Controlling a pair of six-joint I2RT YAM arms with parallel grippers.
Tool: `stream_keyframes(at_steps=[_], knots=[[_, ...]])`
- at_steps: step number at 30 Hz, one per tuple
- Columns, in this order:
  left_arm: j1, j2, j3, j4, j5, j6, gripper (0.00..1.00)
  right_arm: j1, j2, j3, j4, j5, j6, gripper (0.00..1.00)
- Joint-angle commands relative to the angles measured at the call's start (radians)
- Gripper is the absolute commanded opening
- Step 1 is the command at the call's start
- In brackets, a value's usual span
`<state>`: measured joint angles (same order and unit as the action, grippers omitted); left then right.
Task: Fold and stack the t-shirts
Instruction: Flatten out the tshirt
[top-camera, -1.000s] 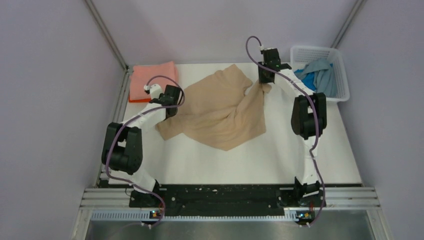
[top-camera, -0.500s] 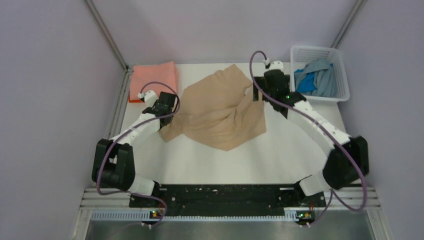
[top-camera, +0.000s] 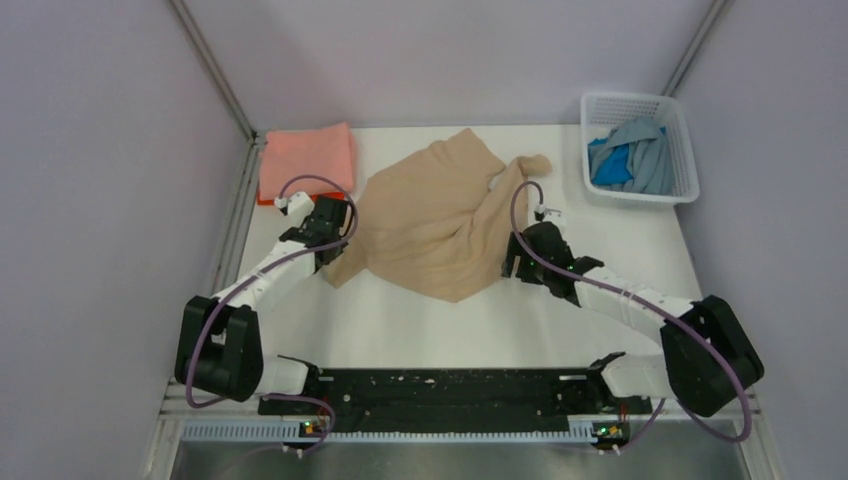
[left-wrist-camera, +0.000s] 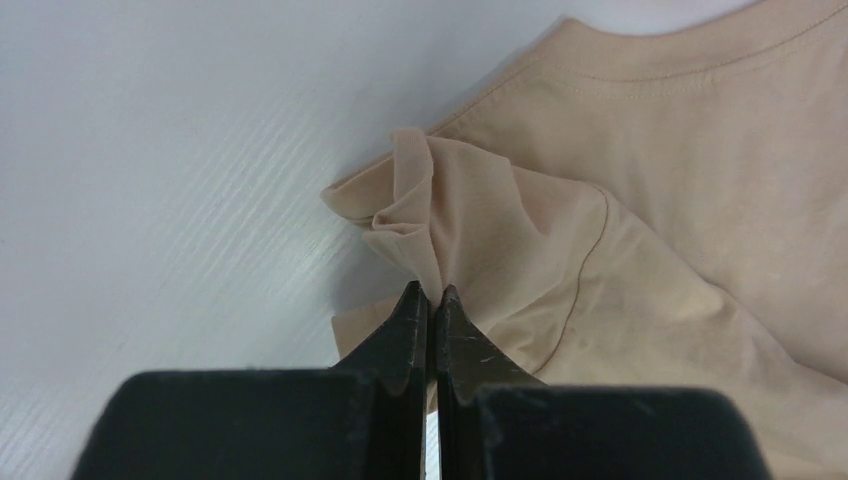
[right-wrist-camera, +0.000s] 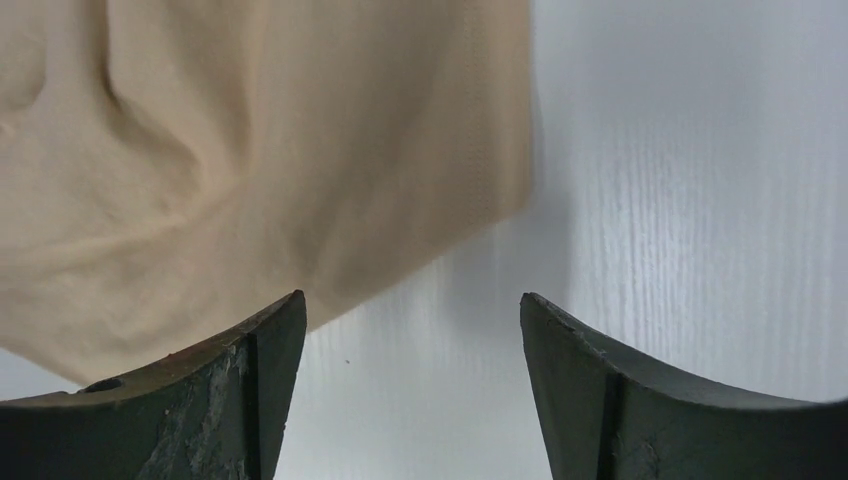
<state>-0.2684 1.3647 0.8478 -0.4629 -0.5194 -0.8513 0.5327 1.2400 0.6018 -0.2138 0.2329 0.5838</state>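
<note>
A tan t-shirt (top-camera: 440, 220) lies crumpled and spread in the middle of the white table. My left gripper (top-camera: 334, 246) is at its left corner, shut on a bunched fold of the tan cloth (left-wrist-camera: 420, 215); the fingertips (left-wrist-camera: 411, 300) pinch it tight. My right gripper (top-camera: 511, 264) is low by the shirt's right edge, open, with nothing but bare table between its fingers (right-wrist-camera: 270, 340). The shirt's hem (right-wrist-camera: 470, 140) lies just ahead and to the left of them. A salmon pink t-shirt (top-camera: 308, 158) lies folded at the back left, on an orange one (top-camera: 268, 198).
A white lattice basket (top-camera: 630, 98) stands at the back right corner, holding a blue t-shirt (top-camera: 610, 170) and a light blue-grey one (top-camera: 645, 140). Metal frame posts rise at both back corners. Bare table shows near the front edge.
My right gripper let go of the shirt's far right sleeve, opened, and swung down toward the near side beside the shirt's right edge. The left gripper stayed shut and drew the corner slightly nearer.
</note>
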Motion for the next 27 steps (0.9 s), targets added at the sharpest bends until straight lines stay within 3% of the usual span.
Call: stream_keyframes(at_steps=[1,4,8,9,11,12,20,27], knots=[[-0.005,-0.051,-0.022,0.036,0.010,-0.016,0.00,0.013,0.098,0.024,0.240,0.015,0.096,0.75],[-0.005,-0.063,-0.038,0.043,0.010,-0.015,0.00,0.012,0.182,0.046,0.268,0.023,0.114,0.68],[-0.005,-0.070,-0.052,0.043,-0.005,-0.021,0.00,0.013,0.261,0.061,0.269,0.005,0.135,0.49],[-0.005,-0.071,-0.054,0.043,-0.007,-0.021,0.00,0.015,0.264,0.060,0.272,0.001,0.134,0.41],[-0.005,-0.077,-0.061,0.044,-0.016,-0.023,0.00,0.018,0.256,0.066,0.278,-0.006,0.116,0.09],[-0.005,-0.079,-0.060,0.048,-0.020,-0.023,0.00,0.018,0.251,0.080,0.269,-0.013,0.095,0.00],[-0.005,-0.139,0.102,0.014,-0.042,0.014,0.00,0.018,0.155,0.391,-0.048,0.083,-0.077,0.00],[-0.005,-0.367,0.133,0.038,-0.039,0.062,0.00,0.018,-0.036,0.542,-0.319,0.127,-0.136,0.00]])
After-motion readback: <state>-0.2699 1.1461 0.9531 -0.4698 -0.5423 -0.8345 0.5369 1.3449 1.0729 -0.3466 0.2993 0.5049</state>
